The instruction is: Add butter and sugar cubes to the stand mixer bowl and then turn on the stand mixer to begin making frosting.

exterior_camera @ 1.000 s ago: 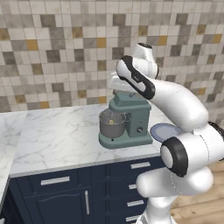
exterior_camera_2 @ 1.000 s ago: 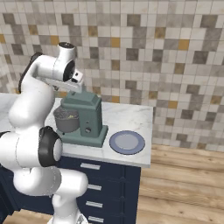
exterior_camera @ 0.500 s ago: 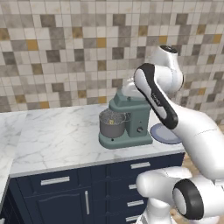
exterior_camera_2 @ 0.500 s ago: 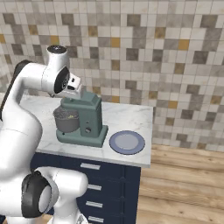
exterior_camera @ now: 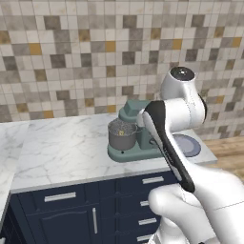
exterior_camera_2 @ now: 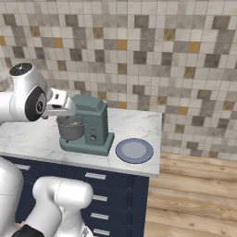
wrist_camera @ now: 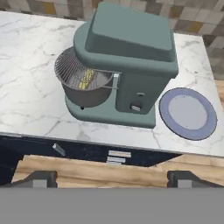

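The gripper point(wrist_camera: 112, 177) hangs spread wide and holding nothing, its two dark fingertips point(wrist_camera: 37, 178) set far apart at the bottom of the hand view, well above and back from the counter point(wrist_camera: 30, 83).

Ahead of the gripper and below it stands the stand mixer point(wrist_camera: 131, 57), dull teal-green, on the marble counter. Its head reaches over the stand mixer bowl point(wrist_camera: 85, 89), which sits on the mixer's flat base, ahead of the gripper and slightly to the side of the left fingertip. Inside the bowl, under the wire whisk point(wrist_camera: 81, 74), lies the butter point(wrist_camera: 87, 78), a yellow patch against the grey metal; from the left base view a yellow speck shows in the bowl too. The sugar cubes are too small to tell apart in there.

A small front knob point(wrist_camera: 136, 107) sits low on the mixer's column, almost straight ahead of the gripper's middle.

Just beside the mixer's base, ahead toward the right fingertip, lies a flat round blue-grey plate point(wrist_camera: 188, 113), close to the counter's edge.

Nearer the gripper, below the counter edge, run dark blue drawers point(exterior_camera: 57, 198) with pale handles.
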